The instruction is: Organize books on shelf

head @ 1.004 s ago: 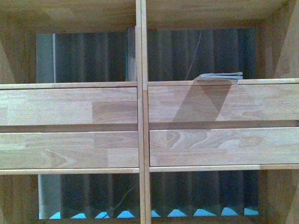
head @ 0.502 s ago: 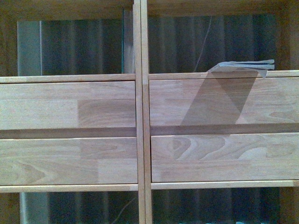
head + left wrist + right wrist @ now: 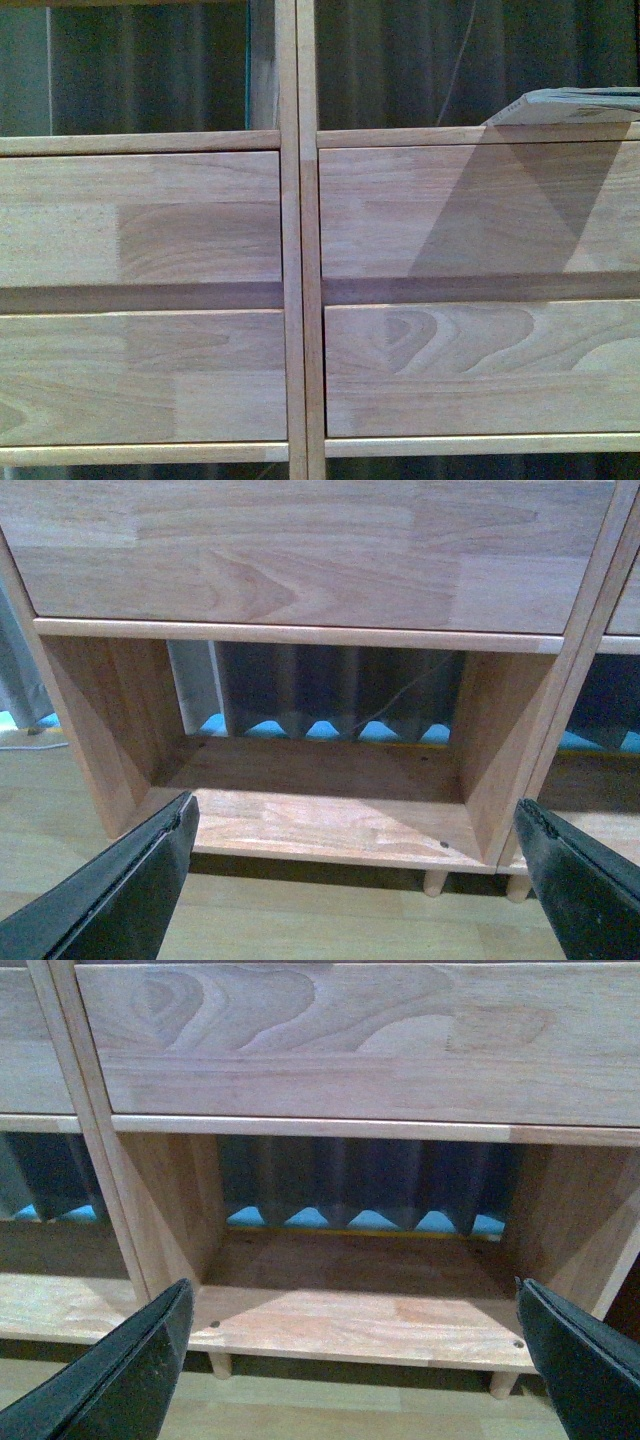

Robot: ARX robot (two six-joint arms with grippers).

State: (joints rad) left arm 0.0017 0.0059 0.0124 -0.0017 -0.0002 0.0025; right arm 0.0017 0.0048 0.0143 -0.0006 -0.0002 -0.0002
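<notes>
The light-wood shelf (image 3: 299,240) fills the front view, with its four drawer fronts (image 3: 140,215) close up. A thin pale paperback (image 3: 575,105) lies flat in the upper right compartment, its edge hanging over the ledge. A slim dark teal-edged book (image 3: 248,65) stands against the centre divider in the upper left compartment. My left gripper (image 3: 355,885) is open and empty before the shelf's lower left compartment (image 3: 310,820). My right gripper (image 3: 350,1365) is open and empty before the lower right compartment (image 3: 360,1315). Neither gripper shows in the front view.
Short peg legs (image 3: 433,882) hold the shelf above a pale wood floor (image 3: 300,920). A dark pleated curtain (image 3: 360,1180) and a blue strip (image 3: 300,1218) show through the open backs of the compartments.
The front view has closed in on the shelf: the drawer fronts look larger, and the flat paperback has slid up and right in the picture. The lower compartments have almost left the view.
</notes>
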